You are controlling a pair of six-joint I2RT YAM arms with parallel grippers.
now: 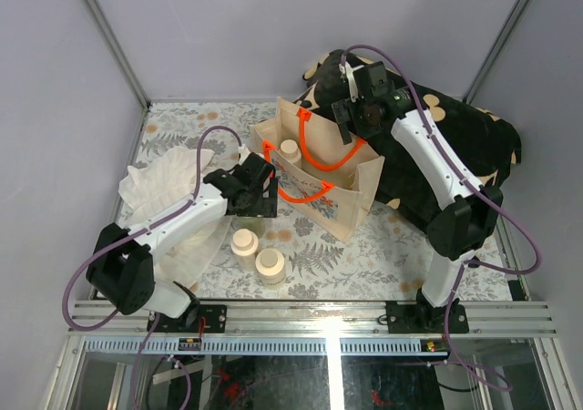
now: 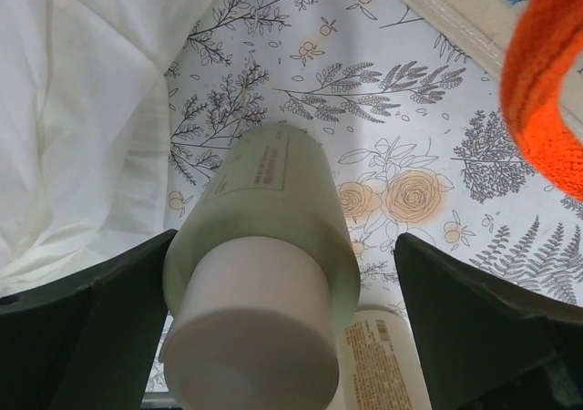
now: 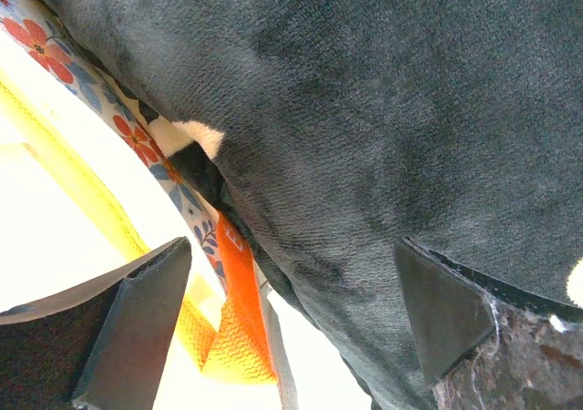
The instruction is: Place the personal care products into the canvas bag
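Note:
The canvas bag [image 1: 339,194] stands open mid-table, orange handles [image 1: 321,159] up, with one cream-capped bottle [image 1: 290,149] inside. My left gripper [image 1: 261,194] is low by the bag's left side. Its jaws are open around a pale green bottle [image 2: 273,210], cap toward the camera [image 2: 250,337]; the left finger [image 2: 118,310] is against it, and there is a gap to the right finger. A cream bottle's labelled side [image 2: 383,364] shows just beyond. Two cream bottles [image 1: 243,242] [image 1: 270,266] stand on the table. My right gripper [image 1: 349,123] is open at the bag's far rim, the handle [image 3: 239,310] between its jaws.
A crumpled white cloth lies under my left arm and fills the left of the left wrist view [image 2: 73,109]. A black cloth with tan marks [image 1: 455,146] is heaped behind and right of the bag, close under my right gripper [image 3: 364,91].

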